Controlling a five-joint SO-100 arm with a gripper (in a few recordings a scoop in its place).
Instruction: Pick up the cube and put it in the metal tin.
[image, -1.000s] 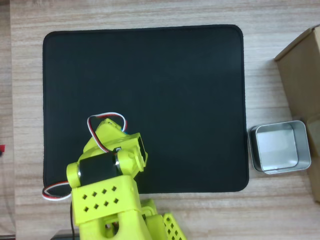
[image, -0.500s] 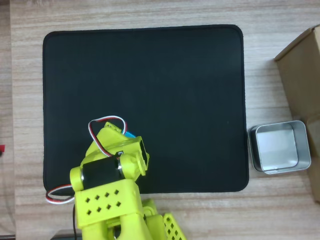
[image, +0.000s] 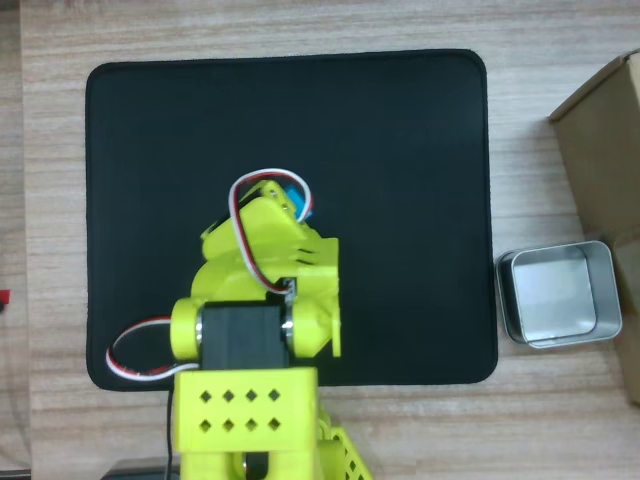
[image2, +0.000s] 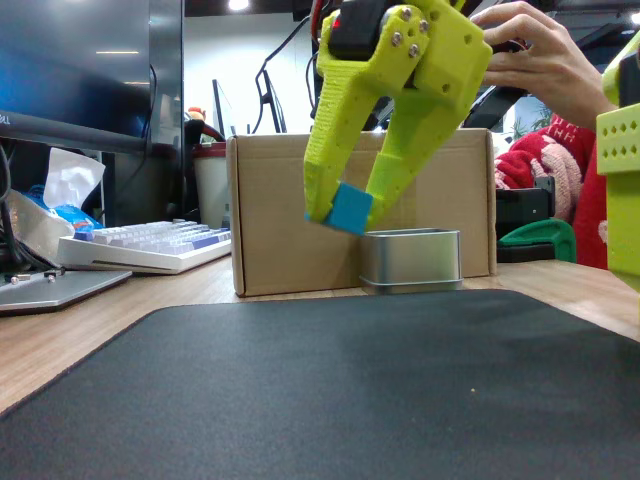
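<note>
In the fixed view my yellow-green gripper (image2: 347, 212) hangs well above the black mat, shut on the sky-blue cube (image2: 350, 209), which sits between the two fingertips. From overhead, a sliver of the cube (image: 298, 201) peeks out past the top of the gripper (image: 290, 205) near the mat's middle. The shiny metal tin (image: 556, 294) stands on the wooden table just off the mat's right edge, with nothing inside; in the fixed view the tin (image2: 410, 259) is behind and below the cube.
The black mat (image: 290, 120) covers part of the table. A brown cardboard box (image: 604, 130) sits right of the tin, and the box (image2: 270, 215) stands behind the tin in the fixed view. A keyboard (image2: 150, 247) lies at the left. A person's hand (image2: 535, 55) shows top right.
The arm has swung from the mat's lower left up and right toward its middle, carrying the cube, which now shows past the gripper's tip.
</note>
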